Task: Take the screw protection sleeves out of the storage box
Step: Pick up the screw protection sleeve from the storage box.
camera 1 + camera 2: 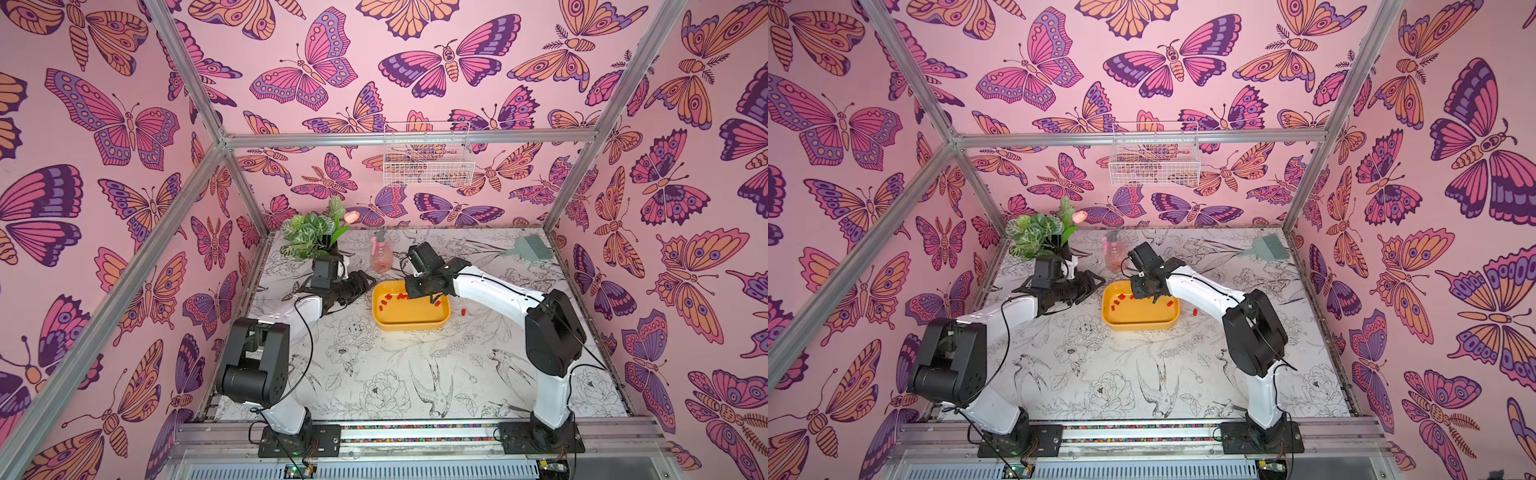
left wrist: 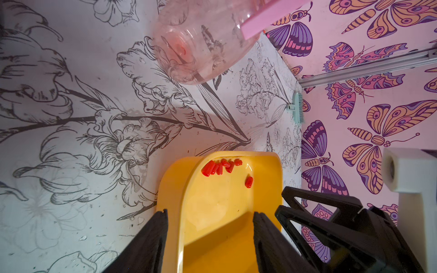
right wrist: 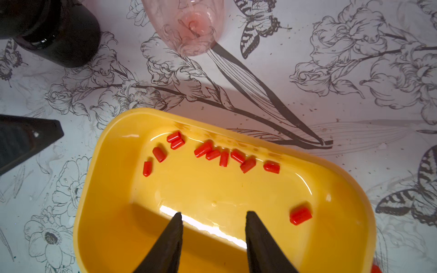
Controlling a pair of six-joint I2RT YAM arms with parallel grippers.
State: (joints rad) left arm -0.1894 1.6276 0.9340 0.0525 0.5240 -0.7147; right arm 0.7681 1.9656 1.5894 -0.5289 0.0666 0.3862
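Observation:
The yellow storage box (image 1: 411,320) (image 1: 1140,323) lies mid-table in both top views. Several red screw protection sleeves (image 3: 222,157) sit along its far wall, and one lone sleeve (image 3: 300,214) lies nearer my right gripper. Another sleeve (image 1: 464,311) rests on the table just right of the box. My right gripper (image 3: 214,217) (image 1: 434,297) hangs open over the inside of the box with nothing between its fingers. My left gripper (image 2: 210,212) (image 1: 366,286) is open at the box's left end, holding nothing. In the left wrist view the sleeves (image 2: 220,166) lie ahead of it.
A pink spray bottle (image 1: 381,254) stands just behind the box, and a potted plant (image 1: 311,232) in a dark vase stands behind the left gripper. A green brush (image 1: 532,247) lies at the back right. A white wire basket (image 1: 428,162) hangs on the back wall.

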